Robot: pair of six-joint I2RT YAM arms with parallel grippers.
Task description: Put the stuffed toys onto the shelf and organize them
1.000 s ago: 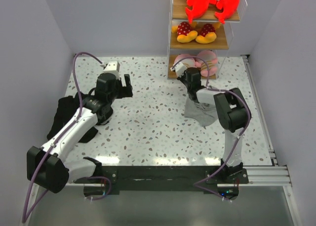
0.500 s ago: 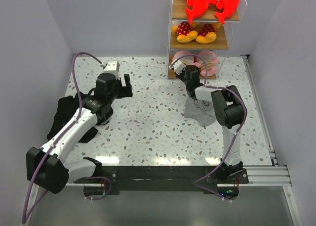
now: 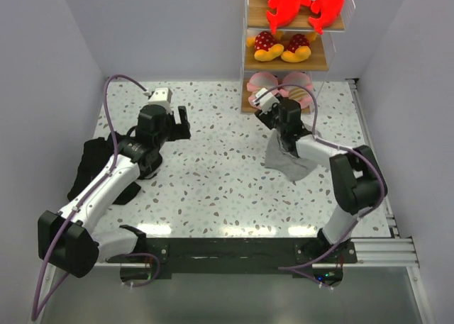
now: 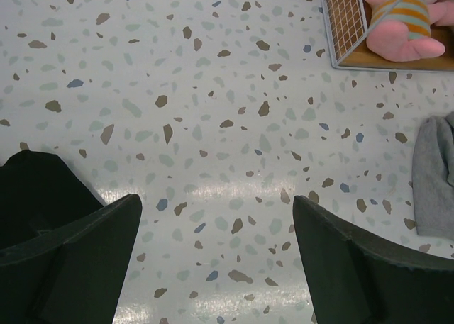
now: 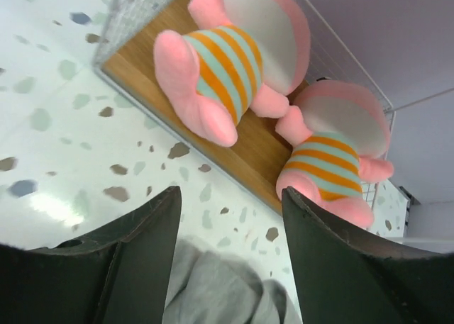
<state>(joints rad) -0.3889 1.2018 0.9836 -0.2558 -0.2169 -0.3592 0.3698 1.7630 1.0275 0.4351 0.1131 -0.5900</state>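
**A:** What do you see at the far left?

**B:** A black cloth lies at the left edge of the table, partly under your left arm. Your left gripper hangs over bare speckled tabletop. Its jaws are wide apart with nothing between them.

**A:** And toward the right?

**B:** A grey cloth lies crumpled on the table just in front of the shelf, and your right arm reaches over it. Your right gripper points at the bottom board. Its jaws are apart and empty, with the cloth's edge showing below them.

**A:** Where are the toys?

**B:** All six are on the shelf at the back right. The pink toys lie side by side on the bottom board, striped shirts toward your wrist camera. The yellow-orange toys sit as a pair on the middle board. The red-and-white toys are on the top board, their tails hanging over its front edge.
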